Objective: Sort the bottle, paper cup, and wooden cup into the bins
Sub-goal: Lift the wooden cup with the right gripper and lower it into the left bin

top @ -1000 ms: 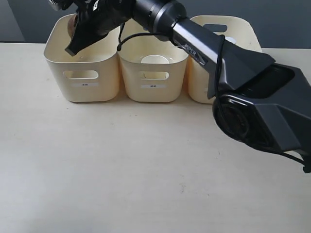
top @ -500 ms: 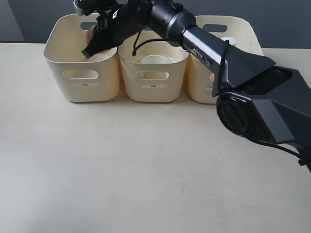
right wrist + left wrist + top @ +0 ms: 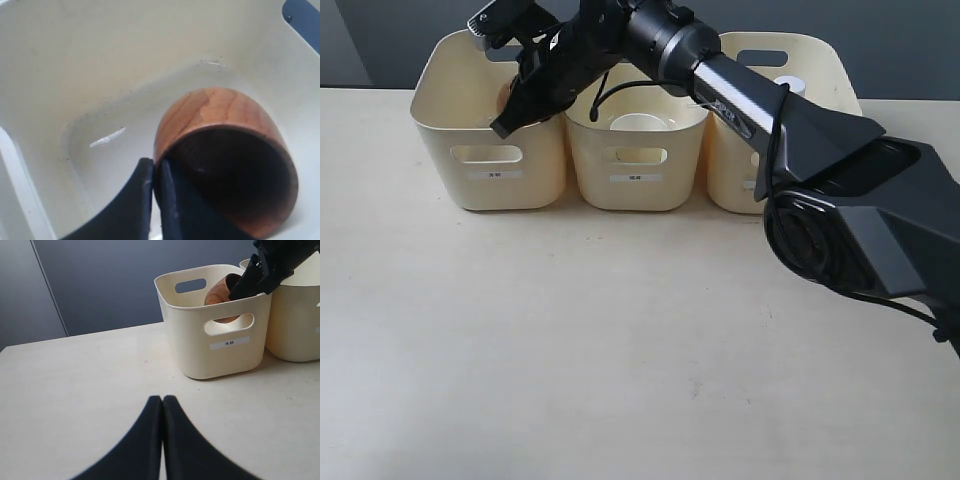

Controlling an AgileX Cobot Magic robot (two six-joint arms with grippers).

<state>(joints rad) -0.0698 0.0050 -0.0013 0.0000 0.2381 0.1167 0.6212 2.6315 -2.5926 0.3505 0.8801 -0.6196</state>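
Right gripper pinches the wooden cup's rim, holding it tilted inside the left bin. Paper cup sits in the middle bin. Left gripper closed, empty, over the table.

Three cream bins stand in a row at the far side. The wooden cup hangs tilted inside the left one, its rim pinched; the paper cup sits in the middle one, and the bottle shows its white cap in the right one.

Cream-yellow bins, reddish-brown grained wooden cup, white paper cup.
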